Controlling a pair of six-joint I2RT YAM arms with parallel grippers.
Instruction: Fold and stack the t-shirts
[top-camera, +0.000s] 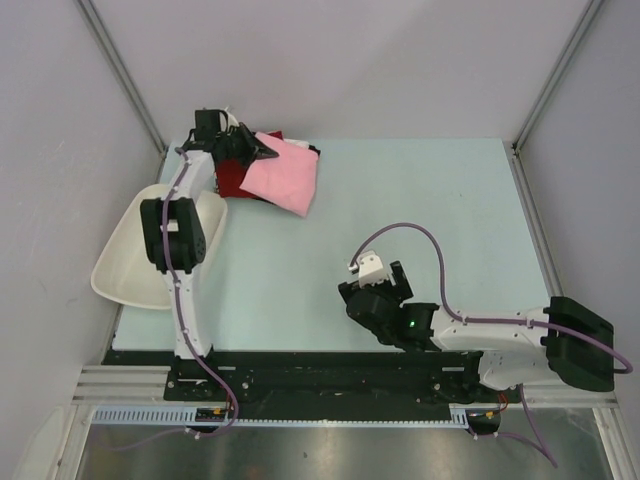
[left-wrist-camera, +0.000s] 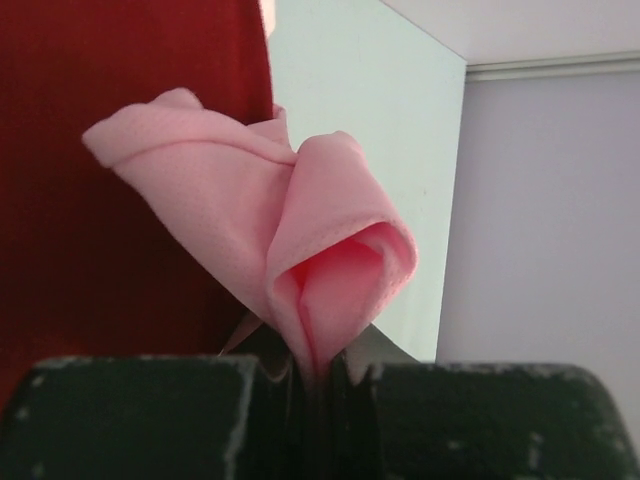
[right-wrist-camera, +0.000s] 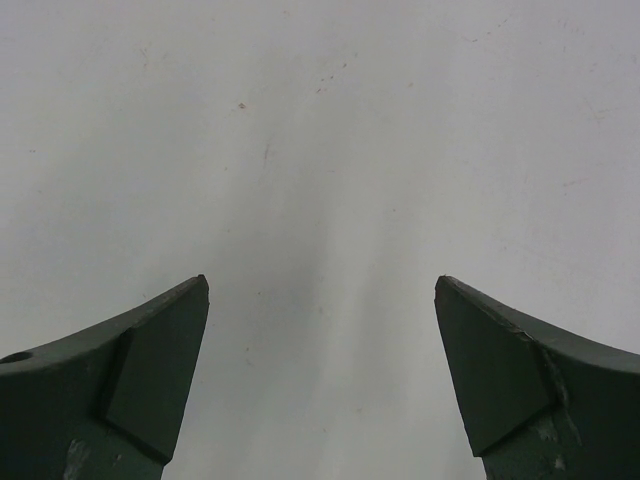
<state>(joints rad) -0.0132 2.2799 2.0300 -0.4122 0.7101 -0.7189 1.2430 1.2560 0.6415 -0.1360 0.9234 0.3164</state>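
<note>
Far left of pale green tabletop (top-camera: 420, 200): soft folded light pink t-shirt (top-camera: 283, 175) on a dark red folded shirt (top-camera: 230, 183), corner pinched tight in left gripper (left-wrist-camera: 320, 372). Anything underneath mostly hidden, just slivers. Right gripper (right-wrist-camera: 320, 385) gaping wide, nothing held, near right.

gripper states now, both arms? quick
Left gripper: closed on a pinched fold of the pink t-shirt.
Right gripper: open, holding nothing.

Plain light pink t-shirt (top-camera: 283, 172), dark red t-shirt (top-camera: 230, 182), pale mint table (top-camera: 420, 190), white tub (top-camera: 125, 265), my right claw (right-wrist-camera: 321, 285) dark green.
</note>
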